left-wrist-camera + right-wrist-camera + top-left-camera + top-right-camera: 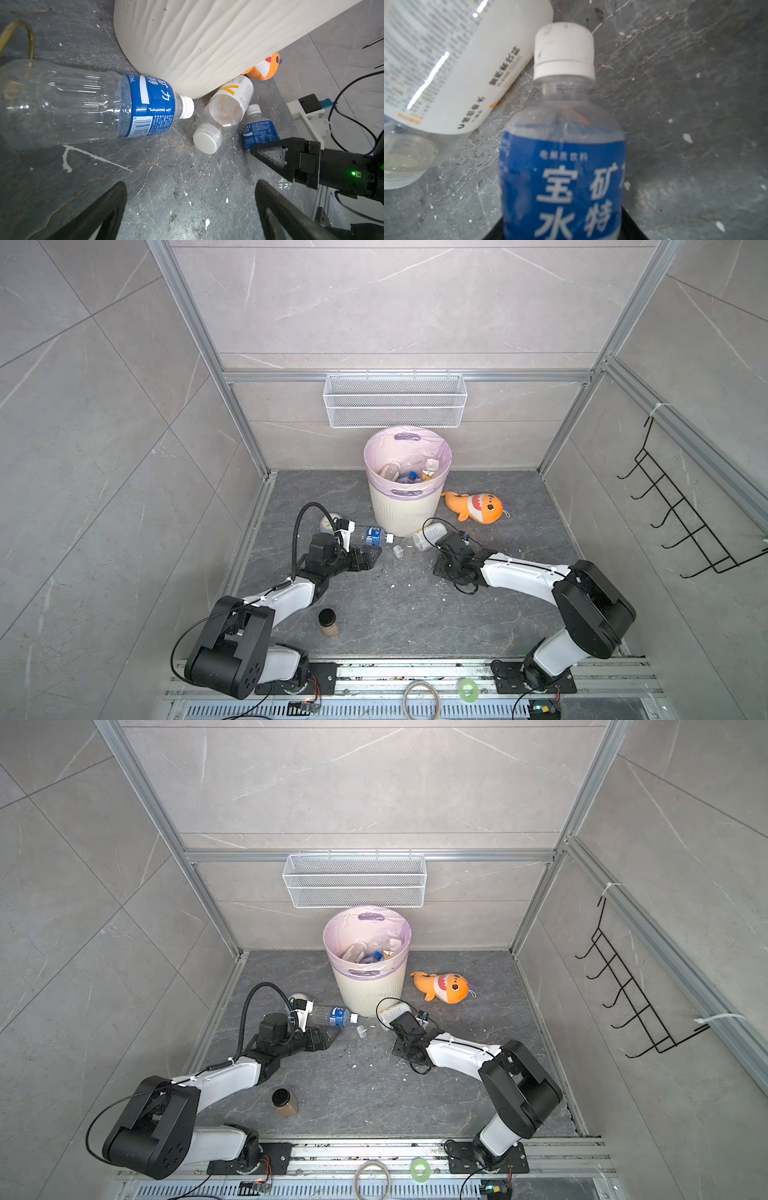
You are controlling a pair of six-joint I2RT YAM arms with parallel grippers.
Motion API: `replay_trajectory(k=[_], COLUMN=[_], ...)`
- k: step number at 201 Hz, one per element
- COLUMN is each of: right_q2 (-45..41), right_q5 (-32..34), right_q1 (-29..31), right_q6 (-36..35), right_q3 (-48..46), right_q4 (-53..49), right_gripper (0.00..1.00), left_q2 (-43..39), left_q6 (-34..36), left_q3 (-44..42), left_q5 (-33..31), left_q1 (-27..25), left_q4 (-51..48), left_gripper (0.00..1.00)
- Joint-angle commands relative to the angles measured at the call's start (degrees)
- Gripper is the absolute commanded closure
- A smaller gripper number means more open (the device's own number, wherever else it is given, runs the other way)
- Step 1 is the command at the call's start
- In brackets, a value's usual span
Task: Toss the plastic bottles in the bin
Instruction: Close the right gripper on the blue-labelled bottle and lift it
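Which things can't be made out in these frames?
- Right gripper: pinching the blue-label bottle or not; right wrist view's edge cuts its fingers off, own wrist covers them in both top views, left wrist view shows one finger.
- Bin contents: bottle count, too small and overlapping in both top views.
- Round pale object: black cable crosses it, too small in both top views.

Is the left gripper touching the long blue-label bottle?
Apart. The left wrist view shows the left gripper open, with bare floor between its fingers and the bottle.

Bottles (pixel 374 536) lie before the bin (pixel 405 510), a plush toy (pixel 476 507) to its right.
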Motion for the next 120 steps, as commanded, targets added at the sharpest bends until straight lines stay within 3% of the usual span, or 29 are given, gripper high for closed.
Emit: replay_trajectory(k=[1,68,120], right_q2=[-3.6,-17.8,-25.6], right_q5=[0.7,4.4,16.4], right_q1=[-0.1,3.6,14.4], right_q6=[-2.7,-10.2,-15.1], right_q3=[-1.9,-9.8,-11.3], right_q4=[0.3,1.2,-2.3], right_gripper=[0.49,0.51,0.51], left_q2=[0.2,0.9,1.5], left_q6=[-0.1,-0.3,-0.1], left_q3=[2.1,2.4,2.6], left_q5=[1.7,2.1,3.1], left_q1=[-0.2,-0.3,-0.3], left_q4=[2.1,2.0,2.1], left_gripper=[0.02,0.02,0.02])
